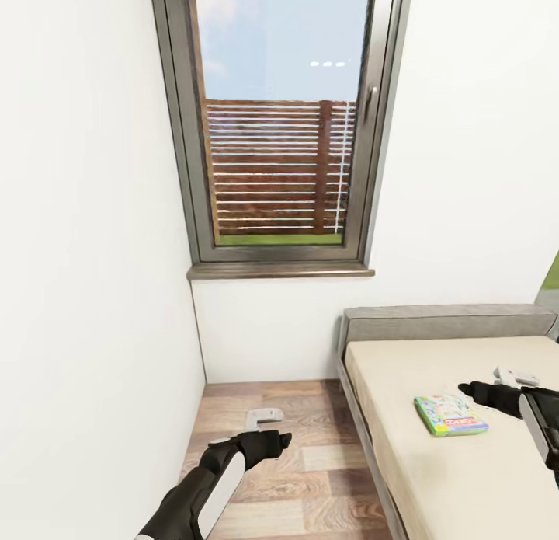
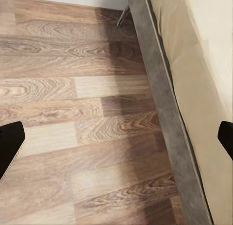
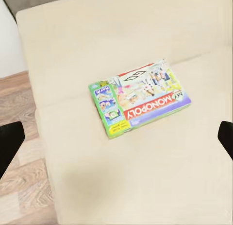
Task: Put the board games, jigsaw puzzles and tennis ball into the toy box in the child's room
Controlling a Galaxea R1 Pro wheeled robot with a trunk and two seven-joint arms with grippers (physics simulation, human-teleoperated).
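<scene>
A flat board game box (image 1: pixel 450 414) with a green border and a red Monopoly title lies on the beige bed (image 1: pixel 435 493). In the right wrist view the board game box (image 3: pixel 138 98) lies flat on the mattress. My right gripper (image 1: pixel 489 383) hovers above the bed just beyond the box, open and empty, with the box lying between its spread fingers (image 3: pixel 9 142). My left gripper (image 1: pixel 272 430) hangs open and empty over the wooden floor (image 2: pixel 73 113) beside the bed frame (image 2: pixel 165 113). The table and toy box are out of view.
A white wall (image 1: pixel 85 252) closes the left side. A tall window (image 1: pixel 279 120) with a sill stands ahead. A narrow strip of wooden floor (image 1: pixel 272 416) runs between the wall and the grey bed frame (image 1: pixel 365 439). The grey headboard (image 1: pixel 446 321) sits against the far wall.
</scene>
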